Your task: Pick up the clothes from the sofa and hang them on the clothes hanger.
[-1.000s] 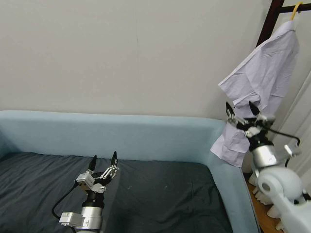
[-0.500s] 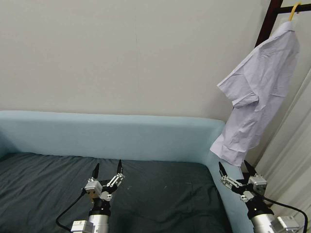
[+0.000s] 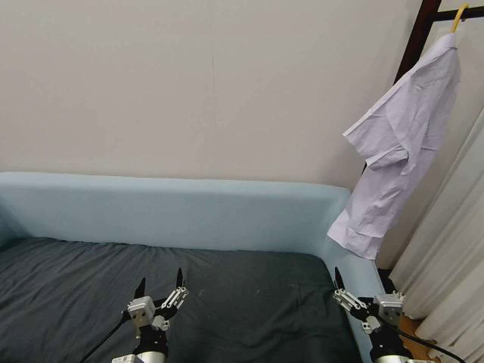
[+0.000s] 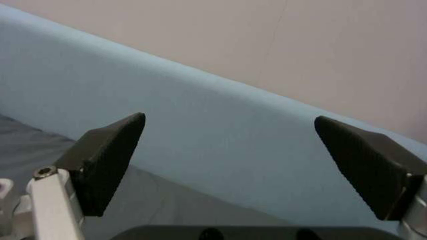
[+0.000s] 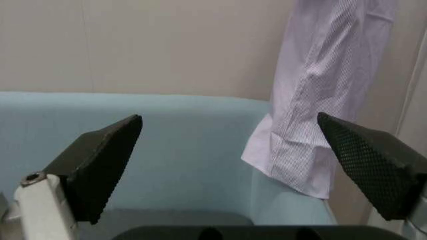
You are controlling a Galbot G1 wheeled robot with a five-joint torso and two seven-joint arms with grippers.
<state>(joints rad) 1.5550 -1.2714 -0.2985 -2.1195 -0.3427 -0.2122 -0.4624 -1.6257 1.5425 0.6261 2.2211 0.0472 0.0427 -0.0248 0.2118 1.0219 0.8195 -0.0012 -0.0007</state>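
A pale lilac shirt hangs from a yellow hanger hook on the dark rack at the upper right, its hem draping past the sofa's right arm; the right wrist view shows the shirt too. The light-blue sofa has a dark grey seat cover with no clothes on it. My left gripper is low over the seat, open and empty. My right gripper is low by the sofa's right arm, open and empty, well below the shirt.
A plain beige wall rises behind the sofa. White curtains hang at the far right beside the rack. The sofa's right armrest stands between the seat and the rack.
My right gripper has dropped from beside the shirt's lower part to low by the armrest, letting the shirt hang free. My left gripper has also lowered. The shirt has swung slightly.
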